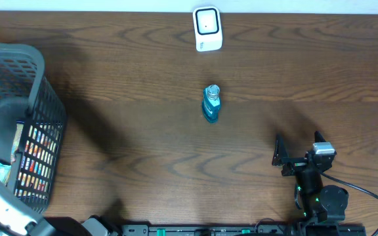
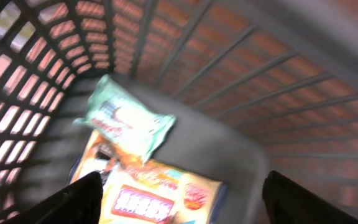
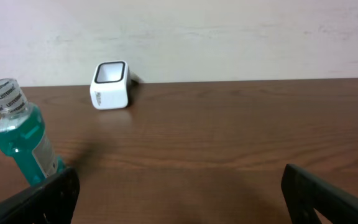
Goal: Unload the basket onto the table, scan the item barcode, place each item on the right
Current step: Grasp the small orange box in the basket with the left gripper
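Dark bench (image 1: 123,151) carries the mouthwash bottle (image 1: 211,103) upright before the scanner (image 1: 207,29), presumably staged for scanning. We see the right hand (image 3: 179,186) spread toward the bottle. The left hand (image 2: 180,196), spread over the basket (image 2: 247,74), appears empty through blur.

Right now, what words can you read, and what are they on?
"LISTERINE", only just readable: band round the cap of the bottle.
Label on the bottle: too small to read.
Print on the scanner: too small to read.
Print on the packet and the candy bag in the basket: too blurred.
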You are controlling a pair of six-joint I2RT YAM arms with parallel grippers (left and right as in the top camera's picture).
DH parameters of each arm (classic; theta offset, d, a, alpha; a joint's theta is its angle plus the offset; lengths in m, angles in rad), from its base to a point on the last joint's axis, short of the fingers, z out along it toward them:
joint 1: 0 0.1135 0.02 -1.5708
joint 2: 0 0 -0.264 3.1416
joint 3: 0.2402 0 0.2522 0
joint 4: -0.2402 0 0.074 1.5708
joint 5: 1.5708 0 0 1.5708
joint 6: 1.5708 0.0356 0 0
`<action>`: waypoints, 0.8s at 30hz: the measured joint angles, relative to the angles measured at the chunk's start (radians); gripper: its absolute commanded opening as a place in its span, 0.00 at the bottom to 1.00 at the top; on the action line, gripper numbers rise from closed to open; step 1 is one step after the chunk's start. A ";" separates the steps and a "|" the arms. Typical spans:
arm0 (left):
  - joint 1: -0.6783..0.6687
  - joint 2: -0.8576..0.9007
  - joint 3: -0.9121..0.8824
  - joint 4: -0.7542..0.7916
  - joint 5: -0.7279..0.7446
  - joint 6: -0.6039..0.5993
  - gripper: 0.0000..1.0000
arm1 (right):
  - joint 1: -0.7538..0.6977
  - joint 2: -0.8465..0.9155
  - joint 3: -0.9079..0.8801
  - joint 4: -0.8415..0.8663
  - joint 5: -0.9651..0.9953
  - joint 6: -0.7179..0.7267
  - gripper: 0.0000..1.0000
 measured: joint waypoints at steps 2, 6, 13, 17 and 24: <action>0.000 0.026 -0.009 -0.029 0.002 0.002 0.85 | 0.000 0.000 0.000 0.000 0.000 0.000 0.99; 0.000 0.092 -0.041 -0.125 0.045 -0.066 0.85 | 0.000 0.000 0.000 0.000 0.000 0.000 0.99; 0.000 0.209 -0.064 -0.204 0.230 -0.288 0.93 | 0.000 0.000 0.000 0.000 0.000 0.000 0.99; -0.002 0.260 -0.064 -0.155 0.331 -0.321 0.94 | 0.000 0.000 0.000 0.000 0.000 0.000 0.99; -0.028 0.325 -0.064 -0.126 0.424 -0.344 0.99 | 0.000 0.000 0.000 0.000 0.000 0.000 0.99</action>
